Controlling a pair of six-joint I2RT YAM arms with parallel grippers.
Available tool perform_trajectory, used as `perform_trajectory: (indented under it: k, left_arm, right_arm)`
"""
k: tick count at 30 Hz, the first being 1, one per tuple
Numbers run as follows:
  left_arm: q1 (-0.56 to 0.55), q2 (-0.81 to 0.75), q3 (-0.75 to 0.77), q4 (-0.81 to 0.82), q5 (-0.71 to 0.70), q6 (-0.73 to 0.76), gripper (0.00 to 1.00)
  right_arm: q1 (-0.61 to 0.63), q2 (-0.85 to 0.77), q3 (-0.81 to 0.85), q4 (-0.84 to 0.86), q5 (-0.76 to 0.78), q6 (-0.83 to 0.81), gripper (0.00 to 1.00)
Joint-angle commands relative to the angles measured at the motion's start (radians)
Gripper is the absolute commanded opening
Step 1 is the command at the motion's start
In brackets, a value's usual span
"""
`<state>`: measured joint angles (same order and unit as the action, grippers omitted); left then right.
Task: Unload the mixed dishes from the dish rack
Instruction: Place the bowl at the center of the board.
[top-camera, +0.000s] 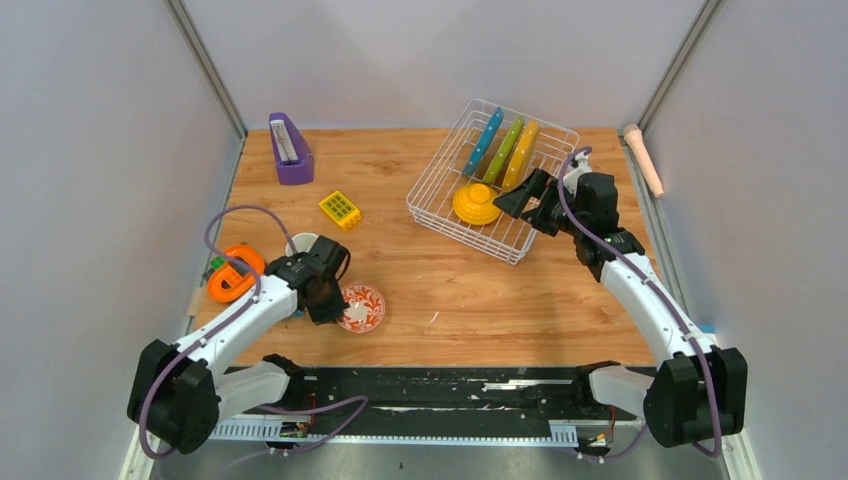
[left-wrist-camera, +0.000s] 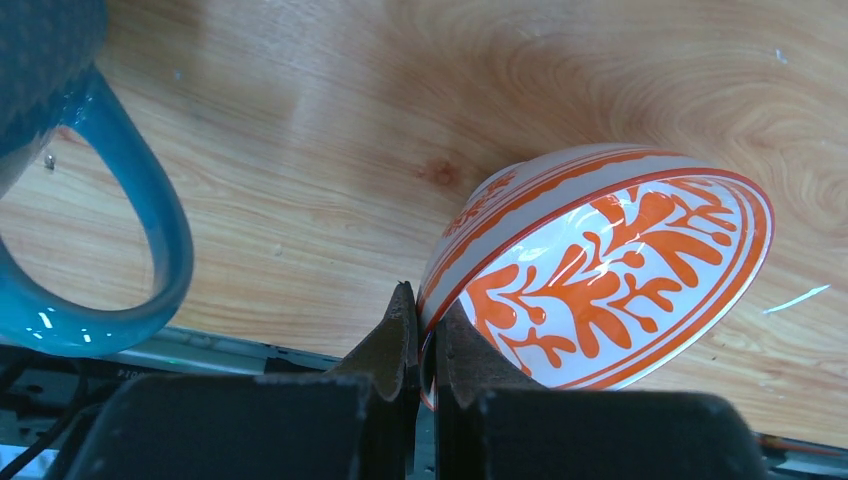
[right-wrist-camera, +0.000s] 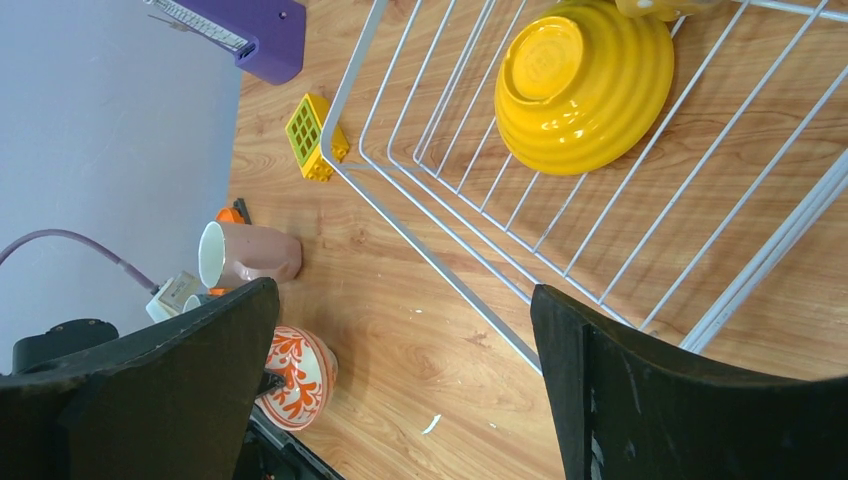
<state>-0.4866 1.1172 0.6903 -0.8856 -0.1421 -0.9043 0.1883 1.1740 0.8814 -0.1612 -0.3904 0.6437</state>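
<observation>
ok so, wooden bench (top-camera: 440, 290) with the white wire dish rack (top-camera: 455, 232) sitting far right, turned at an angle. Three dotted plates stand on edge in its back prongs, side by side: blue plate (top-camera: 484, 140), green plate (top-camera: 503, 150), yellow plate (top-camera: 521, 155). In front of them, inside the rack, the plain yellow bowl (top-camera: 476, 204) is flipped upside down on the wires.

The right claw (right-wrist-camera: 405, 300) hangs at the rack's right side, just beside the yellow bowl. Its jaws are spread wide with nothing between them.

The left claw (left-wrist-camera: 425, 320) is down at the near left of the bench, clenched tight on the rim of the red-and-white bowl (left-wrist-camera: 610, 270). The bowl is out of the rack and right way up. Can't tell if it's touching the wood or not.

Right next to that is the pinkish cup (right-wrist-camera: 250, 255), standing upright on the bench. The blue cup (left-wrist-camera: 90, 200) is close by the left claw too, handle showing in the wrist view.

Other bits: purple holder (top-camera: 290, 150) in the far left corner, orange gadget (top-camera: 232, 275) at the left edge, little yellow grid block (top-camera: 340, 209) between the holder and the rack
</observation>
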Motion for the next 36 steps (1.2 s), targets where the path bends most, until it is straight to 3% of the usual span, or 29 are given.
perform_trajectory:
  k: [1,7,9,14,17,26,31,36]
  left_arm:
    - [0.050,-0.043,-0.031,0.000,-0.016,-0.069,0.05]
    - [0.055,-0.137,-0.013,-0.057,-0.126,-0.078,0.38]
    - [0.054,-0.170,-0.011,-0.057,-0.125,-0.065,0.54]
    - [0.054,-0.246,-0.003,-0.036,-0.082,-0.026,0.77]
    - [0.054,-0.283,0.009,-0.005,-0.044,0.028,0.98]
    - [0.054,-0.452,0.016,0.308,0.230,0.216,1.00]
    - [0.054,-0.507,-0.023,0.489,0.240,0.241,1.00]
    - [0.054,-0.484,-0.016,0.482,0.208,0.268,1.00]
  right_arm:
    - [0.001,-0.037,-0.006,0.005,0.025,-0.030,1.00]
    - [0.000,-0.027,-0.002,-0.001,0.025,-0.053,1.00]
    - [0.001,-0.019,0.001,-0.004,0.011,-0.058,1.00]
    - [0.003,-0.001,0.021,-0.019,0.005,-0.089,1.00]
    - [0.029,0.011,0.034,-0.032,0.045,-0.108,1.00]
    - [0.200,0.170,0.164,-0.109,0.368,-0.171,1.00]
    - [0.223,0.337,0.290,-0.121,0.470,-0.173,1.00]
    - [0.246,0.517,0.432,-0.165,0.594,-0.145,0.99]
